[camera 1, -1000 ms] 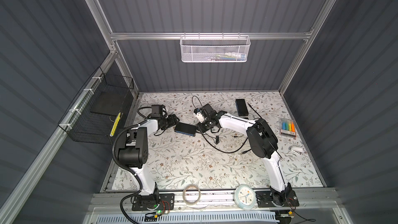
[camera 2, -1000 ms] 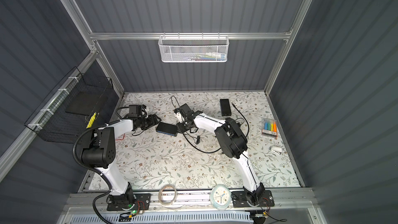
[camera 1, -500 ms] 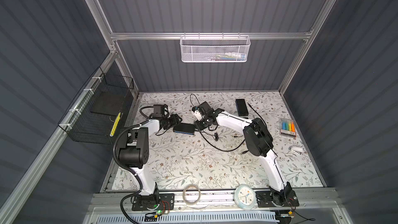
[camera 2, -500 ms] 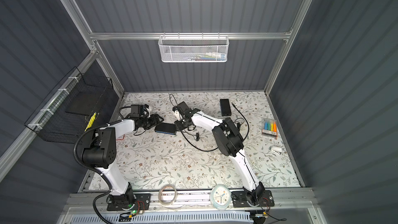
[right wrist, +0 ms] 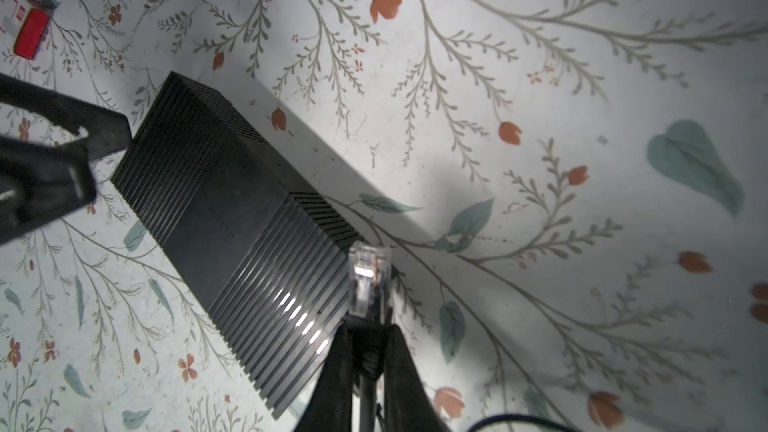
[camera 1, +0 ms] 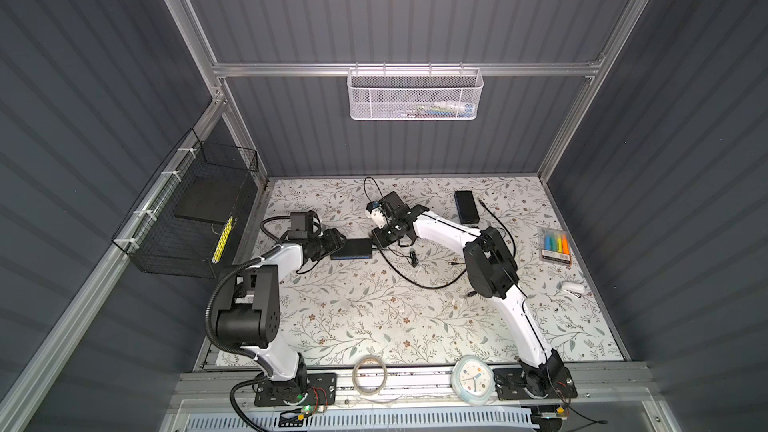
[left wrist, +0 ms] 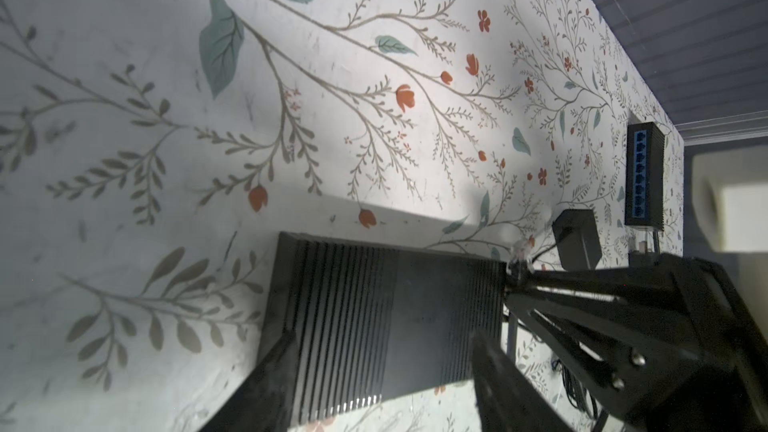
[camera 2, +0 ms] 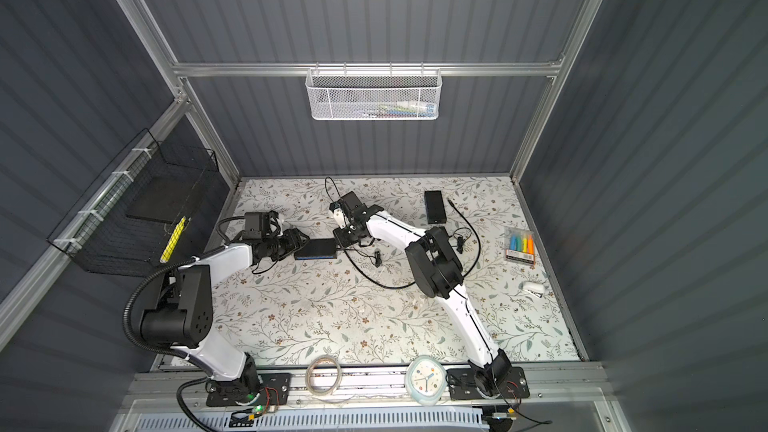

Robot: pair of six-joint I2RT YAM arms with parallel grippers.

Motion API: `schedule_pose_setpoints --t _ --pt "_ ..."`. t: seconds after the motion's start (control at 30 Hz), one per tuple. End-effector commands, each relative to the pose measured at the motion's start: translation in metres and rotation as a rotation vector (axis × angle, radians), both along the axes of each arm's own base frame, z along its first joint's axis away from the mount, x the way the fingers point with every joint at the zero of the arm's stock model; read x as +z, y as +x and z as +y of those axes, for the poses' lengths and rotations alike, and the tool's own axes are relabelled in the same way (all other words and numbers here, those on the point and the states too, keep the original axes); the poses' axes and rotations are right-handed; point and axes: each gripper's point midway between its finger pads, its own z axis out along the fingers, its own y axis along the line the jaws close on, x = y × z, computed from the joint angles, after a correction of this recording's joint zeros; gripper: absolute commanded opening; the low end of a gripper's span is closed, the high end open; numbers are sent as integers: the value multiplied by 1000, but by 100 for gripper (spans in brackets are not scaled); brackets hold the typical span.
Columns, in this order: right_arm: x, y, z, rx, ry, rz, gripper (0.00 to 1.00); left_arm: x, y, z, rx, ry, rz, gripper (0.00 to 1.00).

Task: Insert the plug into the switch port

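Clear plastic plug [right wrist: 369, 272] is sitting clamped between the closed fingers of the right gripper [right wrist: 369, 326]. Its tip is hanging at a corner of the black switch [right wrist: 232, 218], at one short end; whether it is touching cannot be told. The switch is lying flat in the left half of the tabletop [camera 1: 374, 326], nearer the far edge, its blue strip facing the near edge. At its other short end the left gripper [left wrist: 382, 351] is sitting with fingers apart, the switch showing between them; contact is unclear. A black cable [camera 1: 419, 283] is looping across the middle, and a second switch [camera 1: 466, 206] is lying by the far edge.
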Motion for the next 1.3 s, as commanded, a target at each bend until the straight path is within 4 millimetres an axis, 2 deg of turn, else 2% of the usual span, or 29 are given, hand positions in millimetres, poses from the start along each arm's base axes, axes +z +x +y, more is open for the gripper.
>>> schedule_pose_setpoints --t 0.0,0.13,0.27,0.37,0.43,0.57,0.7,0.8,0.87,0.97,1.27 --pt "-1 -9 11 65 36 34 0 6 -3 5 61 -7 -12 66" --pt "12 -5 10 90 37 -11 0 14 -7 9 66 21 -17 66" --pt "33 6 -10 63 -16 -82 0 33 -3 16 50 86 -45 66" --pt "55 7 -26 53 -51 -142 0 54 13 21 33 152 -93 68" --pt "70 1 -33 55 -56 -162 0 63 29 17 -14 166 -124 68" --pt "89 -24 -43 62 -35 -149 0 53 52 4 -112 163 -105 67" --pt "83 -60 -45 97 -38 -95 0 31 65 -2 -184 178 -65 66" --pt "62 -82 -38 141 -51 -41 0 16 71 -6 -217 181 -38 65" --pt "47 -88 -32 161 -57 -14 0 6 71 -14 -250 150 -20 64" --pt "27 -85 -23 168 -55 4 0 -7 71 -16 -250 131 4 63" --pt "7 -105 15 276 -17 64 0 -23 65 -18 -250 112 30 63"
